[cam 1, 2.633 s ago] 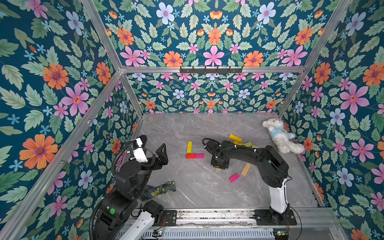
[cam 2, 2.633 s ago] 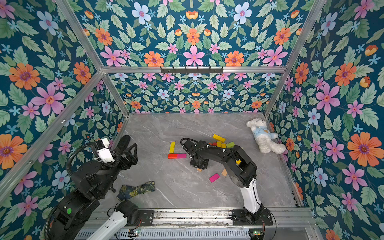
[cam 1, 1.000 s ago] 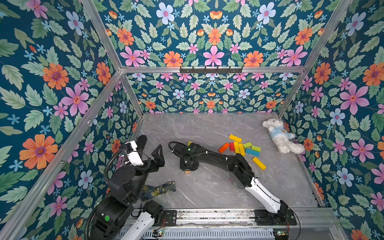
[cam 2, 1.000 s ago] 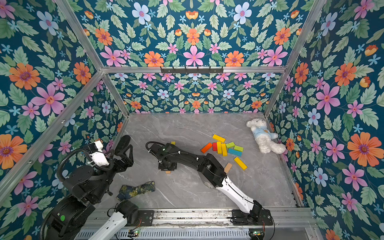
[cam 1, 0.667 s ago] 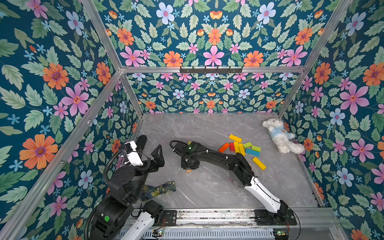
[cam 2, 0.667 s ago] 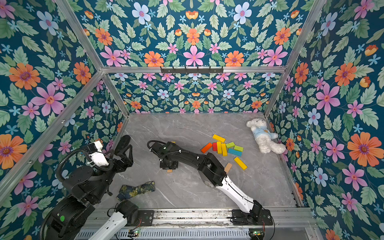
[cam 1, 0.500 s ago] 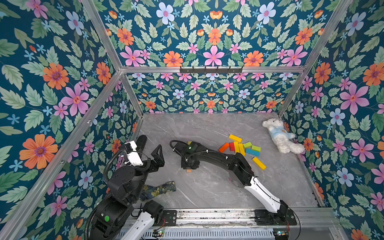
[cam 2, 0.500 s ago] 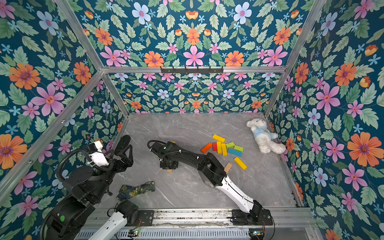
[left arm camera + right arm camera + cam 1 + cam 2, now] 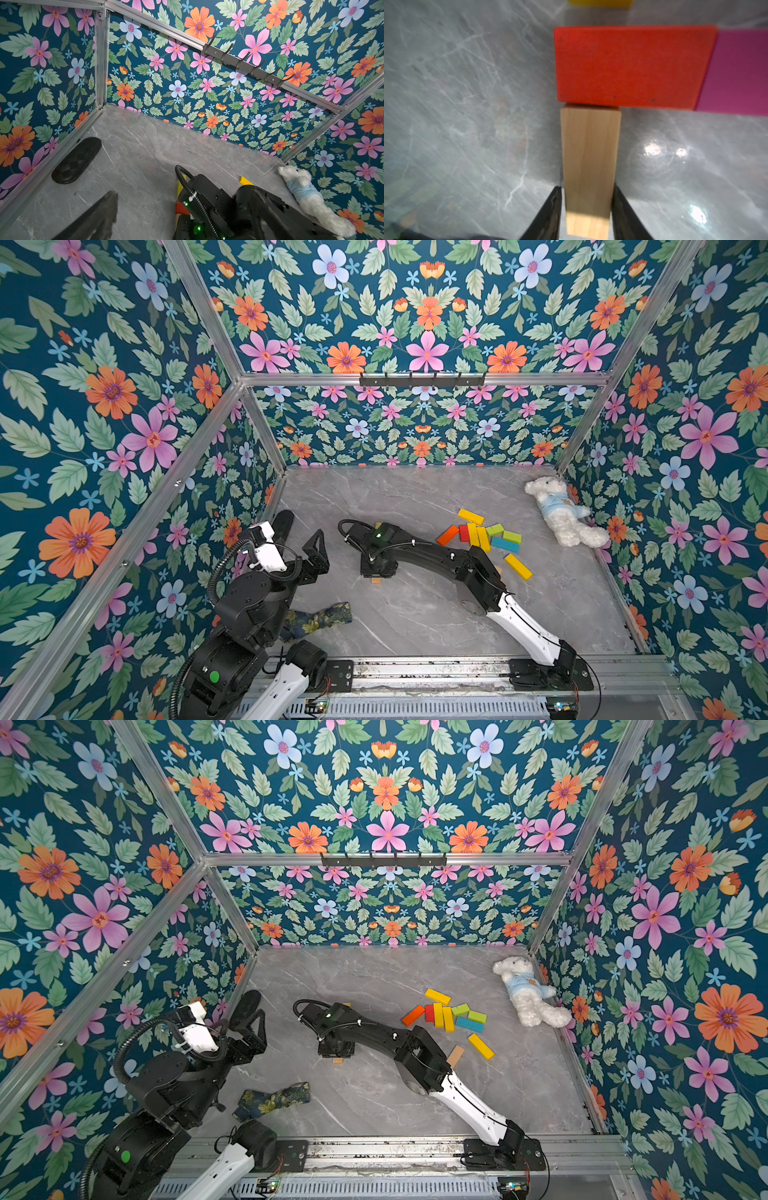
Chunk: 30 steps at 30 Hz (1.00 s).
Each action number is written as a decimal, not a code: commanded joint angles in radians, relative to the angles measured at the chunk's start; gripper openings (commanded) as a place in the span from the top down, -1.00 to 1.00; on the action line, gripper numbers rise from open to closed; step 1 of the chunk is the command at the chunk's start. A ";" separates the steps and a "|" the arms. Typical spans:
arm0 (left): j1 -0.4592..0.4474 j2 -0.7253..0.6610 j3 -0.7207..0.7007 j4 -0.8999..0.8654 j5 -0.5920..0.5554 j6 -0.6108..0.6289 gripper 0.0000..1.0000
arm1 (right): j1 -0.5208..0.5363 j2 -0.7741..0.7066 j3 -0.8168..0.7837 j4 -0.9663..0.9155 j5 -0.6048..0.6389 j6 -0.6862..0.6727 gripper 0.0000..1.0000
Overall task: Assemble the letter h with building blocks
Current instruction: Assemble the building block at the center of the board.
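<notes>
**Right arm on the wood block, grip unclear**

Your right gripper (image 9: 586, 188) straddles the plain wood block (image 9: 589, 155), with a finger close along each long side. I can't tell whether they clamp it or stand just clear. The block lies flat on the table (image 9: 415, 614), left of centre in both top views, mostly hidden under the wrist. Its far end meets the long side of the red block (image 9: 633, 66) at a right angle. The pink block (image 9: 737, 72) sits end to end with the red. The yellow block (image 9: 600, 2) lies just beyond, apart. The loose blocks (image 9: 482, 533) lie right of centre, near the white bear (image 9: 561, 510). Your left gripper (image 9: 301, 531) sits mid-left, jaws spread wide, empty.
</notes>
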 commanded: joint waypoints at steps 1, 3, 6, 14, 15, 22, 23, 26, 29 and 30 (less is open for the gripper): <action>-0.001 0.000 -0.001 0.002 -0.015 0.017 -0.99 | -0.001 0.011 -0.007 -0.029 0.014 0.021 0.15; -0.001 0.000 -0.003 0.004 -0.014 0.017 -0.99 | -0.002 0.010 -0.007 -0.024 0.016 0.021 0.14; -0.001 0.001 -0.003 0.004 -0.014 0.017 -0.99 | -0.002 0.008 -0.004 -0.016 0.019 0.020 0.10; -0.001 0.001 0.003 0.002 -0.014 0.014 -0.99 | -0.007 -0.050 0.048 0.008 0.095 -0.043 -0.37; -0.001 0.003 0.003 0.002 -0.014 0.013 -0.99 | -0.007 -0.068 0.048 0.010 0.106 -0.052 -0.39; -0.001 0.004 -0.014 0.007 -0.012 0.007 -0.99 | -0.059 -0.412 -0.408 0.129 0.167 -0.021 -0.36; -0.001 0.002 -0.019 0.008 -0.014 0.007 -0.99 | -0.081 -0.486 -0.530 0.169 0.166 0.007 -0.33; -0.001 -0.004 -0.030 0.016 -0.017 0.008 -0.99 | -0.157 -0.679 -0.843 0.240 0.162 0.087 -0.32; -0.001 -0.001 -0.036 0.023 -0.019 0.007 -0.99 | -0.237 -0.827 -1.073 0.241 0.152 0.163 -0.32; -0.001 0.000 -0.040 0.025 -0.020 0.006 -0.99 | -0.254 -0.859 -1.130 0.240 0.157 0.186 -0.33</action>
